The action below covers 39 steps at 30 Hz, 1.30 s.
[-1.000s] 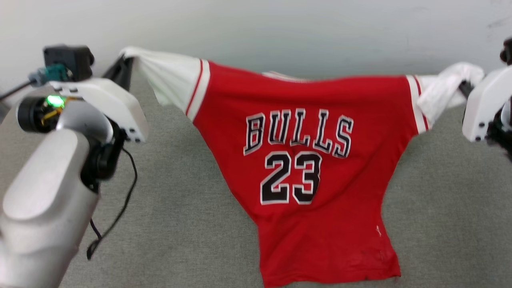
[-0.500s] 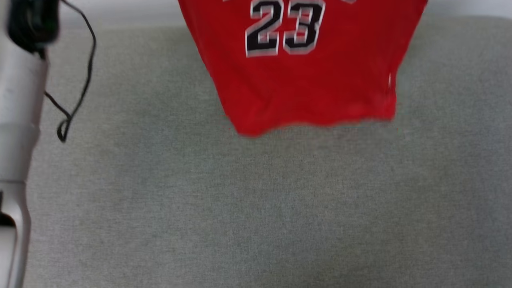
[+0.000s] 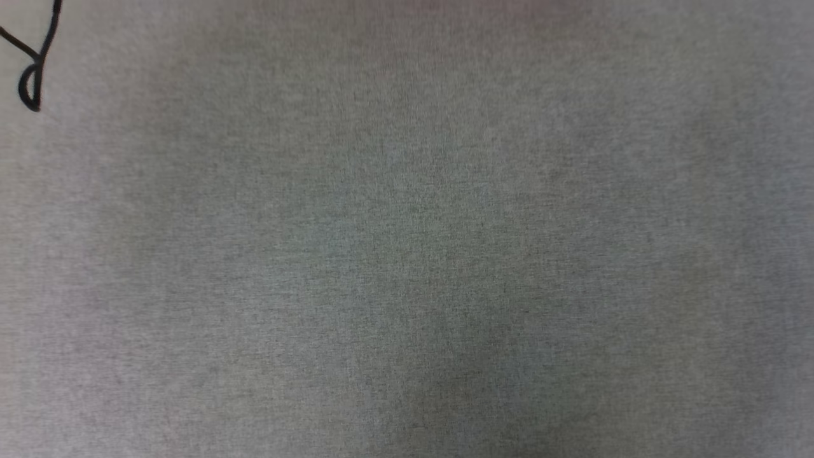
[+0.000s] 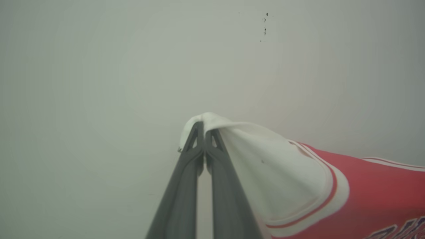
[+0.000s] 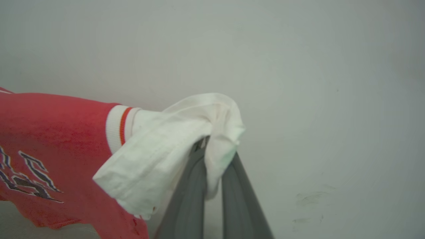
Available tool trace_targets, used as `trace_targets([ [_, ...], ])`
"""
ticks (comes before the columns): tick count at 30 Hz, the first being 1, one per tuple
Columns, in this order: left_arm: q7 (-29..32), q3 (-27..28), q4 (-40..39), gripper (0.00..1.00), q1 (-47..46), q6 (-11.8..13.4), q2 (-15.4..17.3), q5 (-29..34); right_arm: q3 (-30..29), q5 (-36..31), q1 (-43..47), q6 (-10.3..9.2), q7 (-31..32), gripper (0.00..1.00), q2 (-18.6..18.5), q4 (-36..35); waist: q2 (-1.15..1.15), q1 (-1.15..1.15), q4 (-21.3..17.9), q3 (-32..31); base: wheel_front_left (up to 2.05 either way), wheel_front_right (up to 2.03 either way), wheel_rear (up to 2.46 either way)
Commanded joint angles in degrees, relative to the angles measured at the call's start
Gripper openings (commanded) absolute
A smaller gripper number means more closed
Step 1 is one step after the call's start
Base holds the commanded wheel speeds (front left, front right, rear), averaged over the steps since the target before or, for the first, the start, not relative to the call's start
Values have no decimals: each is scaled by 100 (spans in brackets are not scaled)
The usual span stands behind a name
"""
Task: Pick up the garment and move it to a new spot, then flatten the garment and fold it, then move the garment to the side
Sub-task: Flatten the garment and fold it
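The garment (image 5: pixel 49 132) hangs in the air between the left gripper (image 4: pixel 204 131) and right gripper (image 5: pixel 205 143), whose jaws each pinch a white sleeve (image 4: pixel 265 159) tight, but a hard tug might pull one sleeve free and drop it crumpled.

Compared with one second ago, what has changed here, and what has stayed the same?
The head camera tilted down; that shift is the camera's own. It now faces the grey surface and a black cable loop. Unchanged: the left fingers and right fingers stay shut on the white sleeves, the garment stretched between them.
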Motion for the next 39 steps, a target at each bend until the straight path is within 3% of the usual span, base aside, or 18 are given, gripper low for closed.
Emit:
trace_targets([
  [1, -53, -23, 78, 0, -52, -28, -18, 5, 66, 68, -62, -10, -58, 0, 43, 99, 0, -1, 3, 201, 0, 0, 0],
  [13, -343, -179, 962, 0, 329, -398, -365, -150, 829, 608, 105, -10, -470, 0, 156, 937, 0, -1, 64, 652, 0, 0, 0],
  [19, -559, -199, 1198, 0, 1144, -617, -393, -285, 1327, 1129, 864, -9, -745, 0, 64, 910, 0, -1, 101, 127, 0, 0, 0],
  [25, -708, -110, 961, 0, 2622, -714, -321, -509, 1786, 1877, 2305, -9, -665, 0, -113, 290, 0, -1, 154, -706, 0, 0, 0],
  [31, -755, 4, 464, 0, 4074, -600, -249, -649, 1984, 2261, 3701, -9, -404, 0, -426, -389, 0, -1, 138, -1389, 0, 0, 0],
  [39, -685, 110, -668, 0, 6335, -50, -178, -956, 1880, 2376, 5847, -9, -11, 0, -668, -1389, 0, -1, 152, -2120, 0, 0, 0],
])
